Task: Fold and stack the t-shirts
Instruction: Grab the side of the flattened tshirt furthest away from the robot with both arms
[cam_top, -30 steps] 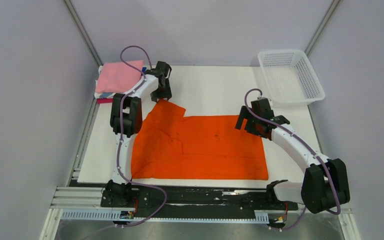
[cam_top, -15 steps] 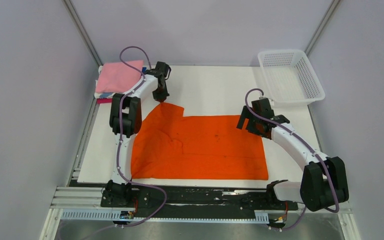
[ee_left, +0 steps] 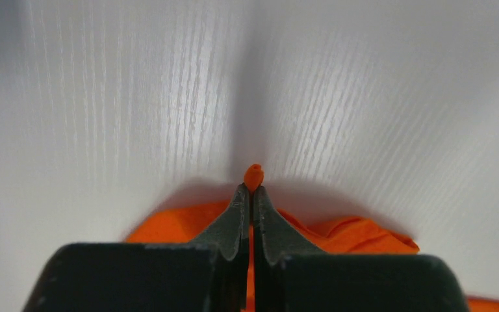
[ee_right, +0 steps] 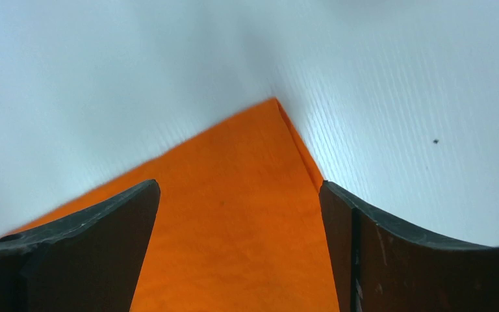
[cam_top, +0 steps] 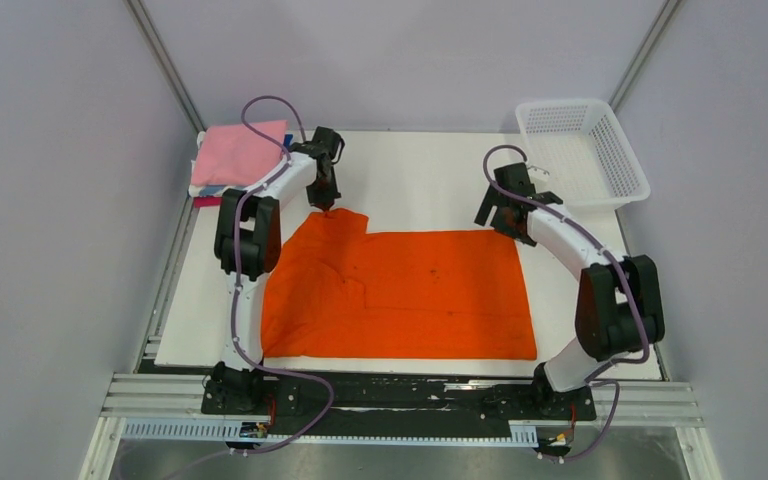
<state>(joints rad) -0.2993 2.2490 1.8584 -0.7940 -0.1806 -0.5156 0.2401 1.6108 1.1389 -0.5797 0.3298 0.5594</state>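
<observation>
The orange t-shirt (cam_top: 400, 295) lies spread out flat in the middle of the white table (cam_top: 430, 170). Its long side runs left to right, and one flap sticks out at the far left. A few soft bumps show on its left half.

The left gripper (ee_left: 252, 190) is shut tight on the tip of that far left flap. A tiny bit of orange pokes out past its fingertips, so its hold is small.

The right gripper (ee_right: 237, 188) hangs over the far right corner of the shirt. Its jaws are wide open, one on each side of the corner, and they hold nothing. They do not touch the cloth yet.

I think the step is to grab both far corners and fold the shirt toward the near edge. To do it well, the right gripper should go straight down and pinch the corner, taking both layers of cloth. Then both arms should lift at the same height and pull a little apart, so the edge stays straight.

A pile of folded shirts (cam_top: 240, 155), pink on top, waits at the far left corner. A white basket (cam_top: 628, 165) sits at the far right
</observation>
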